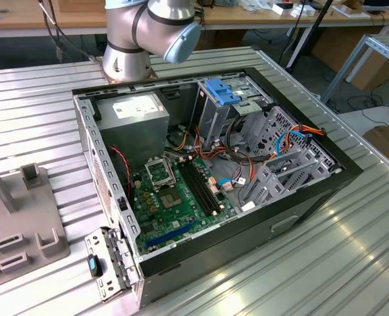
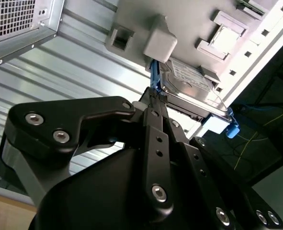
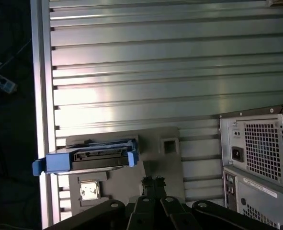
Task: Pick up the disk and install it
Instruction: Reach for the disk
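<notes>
The disk [image 2: 189, 79] is a silver-grey drive with a white label and blue side rails. It lies on a grey fixture plate [image 2: 189, 19], close to the table's edge. In the first wrist view the disk [image 3: 96, 158] shows edge-on, its blue rails at both ends. My gripper [image 3: 153, 182] hangs above the fixture plate [image 3: 155, 141], a short way off the disk's end and not touching it. Its black fingertips [image 2: 154, 98] stand together with nothing between them.
The open computer case [image 1: 299, 197] lies on the ribbed metal table [image 1: 352, 263], with a drive cage under a blue latch [image 1: 222, 92], a power-supply box [image 1: 138, 108] and a motherboard [image 1: 174, 197]. The case's rear panel [image 3: 261, 153] stands near the fixture. The table edge [image 3: 39, 96] runs beside the disk.
</notes>
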Motion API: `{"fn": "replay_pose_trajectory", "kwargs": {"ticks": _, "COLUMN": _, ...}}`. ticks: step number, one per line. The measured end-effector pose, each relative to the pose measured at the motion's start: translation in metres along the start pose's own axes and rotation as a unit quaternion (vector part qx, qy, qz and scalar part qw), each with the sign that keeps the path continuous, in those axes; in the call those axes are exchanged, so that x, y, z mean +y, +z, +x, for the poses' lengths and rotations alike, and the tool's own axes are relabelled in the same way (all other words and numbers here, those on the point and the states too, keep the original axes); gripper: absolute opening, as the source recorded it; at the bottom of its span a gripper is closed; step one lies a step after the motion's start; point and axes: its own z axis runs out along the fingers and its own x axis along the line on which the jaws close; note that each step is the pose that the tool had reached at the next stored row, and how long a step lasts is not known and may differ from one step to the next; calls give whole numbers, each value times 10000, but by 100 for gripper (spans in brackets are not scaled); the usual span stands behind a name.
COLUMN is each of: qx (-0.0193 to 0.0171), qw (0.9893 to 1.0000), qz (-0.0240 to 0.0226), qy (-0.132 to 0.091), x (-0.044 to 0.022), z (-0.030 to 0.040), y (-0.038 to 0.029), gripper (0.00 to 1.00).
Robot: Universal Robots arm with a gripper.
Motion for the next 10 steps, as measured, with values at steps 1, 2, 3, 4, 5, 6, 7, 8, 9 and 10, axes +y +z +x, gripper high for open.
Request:
{"fn": "replay_pose_trajectory", "kwargs": {"ticks": 1, "qx": 0, "qw": 10000, "qz": 0, "qy": 0, "x": -5, "z": 68, "y": -1, "gripper": 11}}
{"fn": "replay_pose_trajectory", "kwargs": {"ticks": 2, "qx": -1, "qw": 10000, "qz": 0, "qy": 1, "x": -11, "z": 143, "y": -2, "gripper": 11}}
{"fn": "replay_pose_trajectory", "kwargs": {"ticks": 3, "qx": 0, "qw": 10000, "qz": 0, "qy": 1, "x": -13, "z": 182, "y": -4, "gripper": 11}}
{"fn": "replay_pose_trajectory", "kwargs": {"ticks": 4, "qx": 0, "qw": 10000, "qz": 0, "qy": 0, "x": -18, "z": 231, "y": -5, "gripper": 11}}
{"fn": "replay_pose_trajectory", "kwargs": {"ticks": 5, "qx": -1, "qw": 10000, "qz": -1, "qy": 0, "x": -23, "z": 305, "y": -5, "gripper": 11}}
{"fn": "replay_pose_trajectory", "kwargs": {"ticks": 6, "qx": 0, "qw": 10000, "qz": 0, "qy": 0, "x": -26, "z": 342, "y": -7, "gripper": 11}}
{"fn": "replay_pose_trajectory", "kwargs": {"ticks": 7, "qx": -1, "qw": 10000, "qz": 0, "qy": 0, "x": -31, "z": 411, "y": -7, "gripper": 11}}
{"fn": "replay_pose_trajectory", "kwargs": {"ticks": 8, "qx": -1, "qw": 10000, "qz": 0, "qy": 1, "x": -36, "z": 478, "y": -8, "gripper": 11}}
{"fn": "replay_pose_trajectory", "kwargs": {"ticks": 9, "qx": 0, "qw": 10000, "qz": 0, "qy": 1, "x": -38, "z": 505, "y": -9, "gripper": 11}}
{"fn": "replay_pose_trajectory", "kwargs": {"ticks": 10, "qx": 0, "qw": 10000, "qz": 0, "qy": 1, "x": -41, "z": 536, "y": -9, "gripper": 11}}
